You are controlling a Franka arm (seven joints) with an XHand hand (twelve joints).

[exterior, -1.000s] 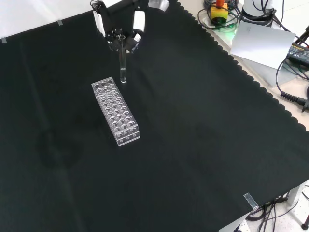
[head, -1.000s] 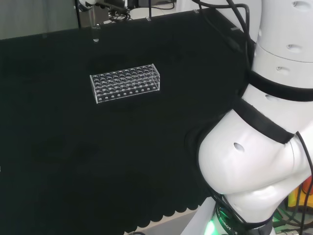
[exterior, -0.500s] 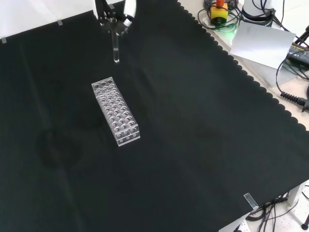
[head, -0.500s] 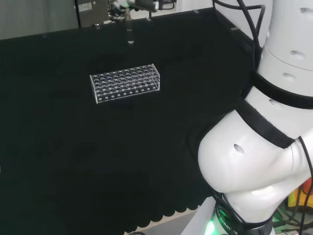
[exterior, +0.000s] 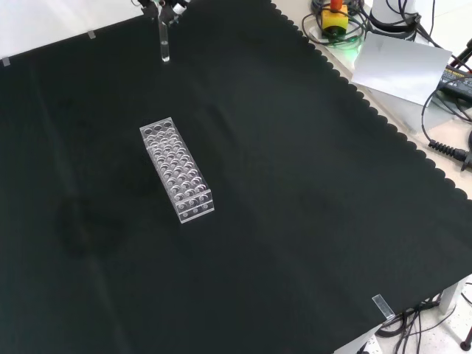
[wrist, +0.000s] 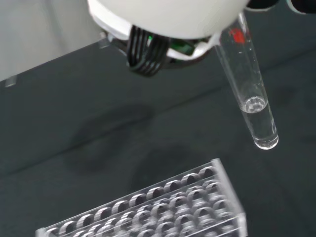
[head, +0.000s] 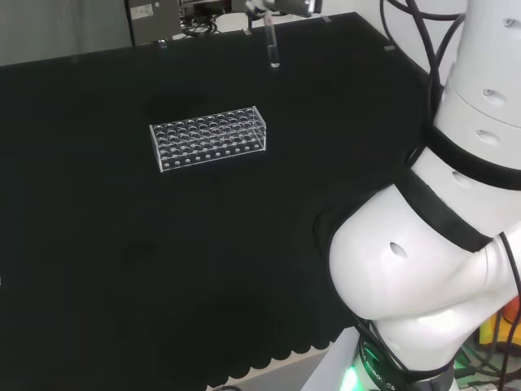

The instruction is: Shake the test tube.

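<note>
Mid-task at the lab bench: the test tube (wrist: 250, 94) is out of the clear rack (exterior: 176, 171) and hangs in the air, a little clear liquid in its rounded tip, so the shaking looks under way (no return to the rack yet). In the front view it sits at eleven o'clock from the rack, high above the surface (exterior: 295, 221). The hand (head: 281, 6) pinches its top, tube tilted slightly.

Clear test tube (wrist: 252, 94), red mark; black cloth (exterior: 295, 184).
</note>
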